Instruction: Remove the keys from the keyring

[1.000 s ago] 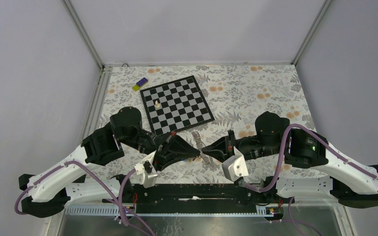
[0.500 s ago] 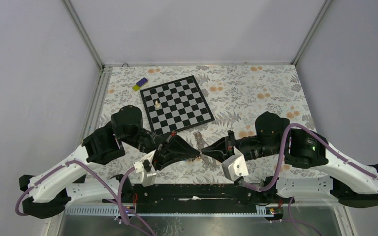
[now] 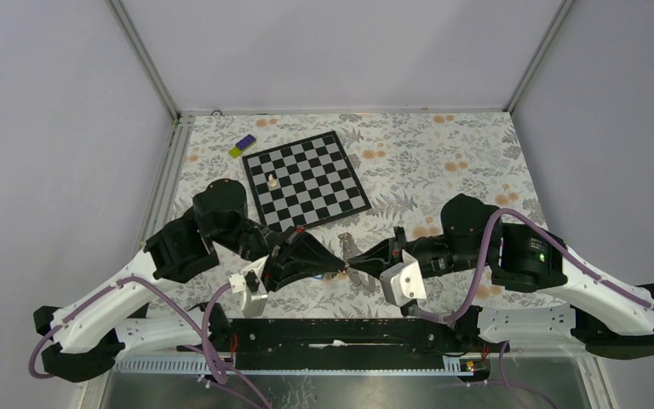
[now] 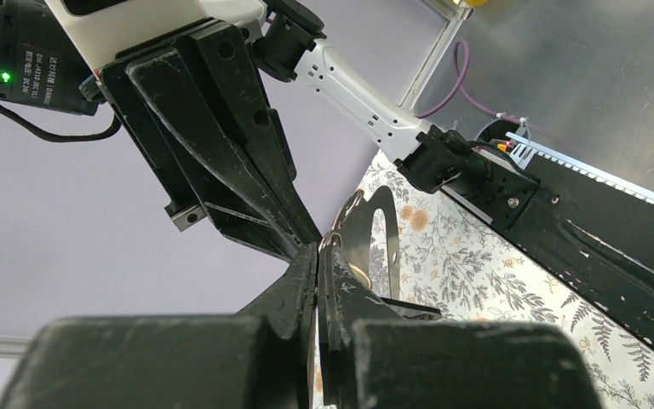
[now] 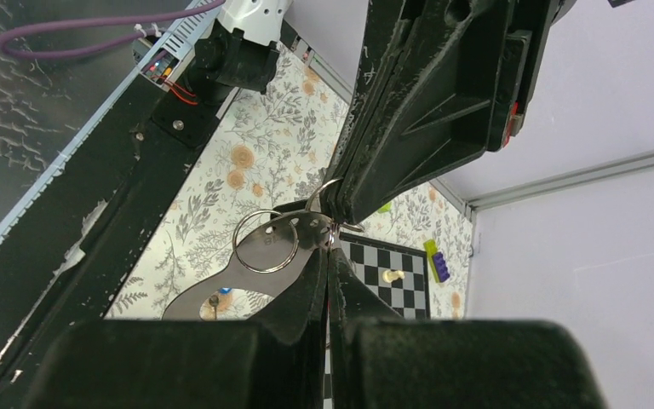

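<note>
1. Table (image 3: 443, 153): one, under a flowered cloth. It carries everything listed here, and its near edge is masked by the arm bases.
2. Arms: two. The left arm (image 3: 179, 251) and the right arm (image 3: 528, 256) both reach in toward a spot just off the near side of the chessboard. The left arm's joints overlap the chessboard's near-left corner.
3. Chessboard (image 3: 306, 179): one, lying flat and turned at an angle.
4. Left pincer (image 3: 337, 267): one, just near of the chessboard. It is fully closed, and its tips nip a wire loop of the keyring.
5. Right pincer (image 3: 353, 265): one, tip to tip with the left pincer. It is fully closed on the end of a key where that key meets the ring.
6. Block (image 3: 242, 146): one, blue and yellow, just off the chessboard's far-left corner.
7. Chess piece (image 3: 272, 180): one, white, upright on the chessboard's left part.
8. Keys (image 5: 238, 274): one flat silvery key shows plainly, held off the cloth between the pincers, near of the chessboard. Another flat piece, a dark one, shows partly behind it, so the count cannot be told.
9. Keyring (image 5: 237, 243): thin wire, in more than one loop at the key's head. From above it is too small to make out.
</note>
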`<state>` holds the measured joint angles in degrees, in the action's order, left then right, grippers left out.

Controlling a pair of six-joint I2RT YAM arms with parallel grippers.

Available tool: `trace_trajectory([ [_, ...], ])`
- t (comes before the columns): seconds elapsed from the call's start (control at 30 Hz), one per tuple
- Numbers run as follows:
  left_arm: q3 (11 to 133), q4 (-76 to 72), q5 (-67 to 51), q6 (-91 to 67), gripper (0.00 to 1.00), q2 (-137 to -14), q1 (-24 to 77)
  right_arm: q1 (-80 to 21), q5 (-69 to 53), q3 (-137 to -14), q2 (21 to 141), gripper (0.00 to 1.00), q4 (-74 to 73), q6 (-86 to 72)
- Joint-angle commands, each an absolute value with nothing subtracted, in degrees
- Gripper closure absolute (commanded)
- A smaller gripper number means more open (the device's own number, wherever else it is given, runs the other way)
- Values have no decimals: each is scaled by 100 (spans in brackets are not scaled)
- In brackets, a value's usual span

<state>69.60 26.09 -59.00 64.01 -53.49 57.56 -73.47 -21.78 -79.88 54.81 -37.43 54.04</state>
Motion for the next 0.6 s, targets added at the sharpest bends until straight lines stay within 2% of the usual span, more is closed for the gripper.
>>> trace_trajectory([
  [0.0, 6838, 2390, -5315, 6503, 100, -5618, 5546, -7611, -2762, -8189, 5500, 100, -2581, 4882],
  [0.57, 6572, 2140, -5076, 6243, 100, -5362, 5540, -7611, -2205, -7893, 5018, 100, -2056, 4431],
])
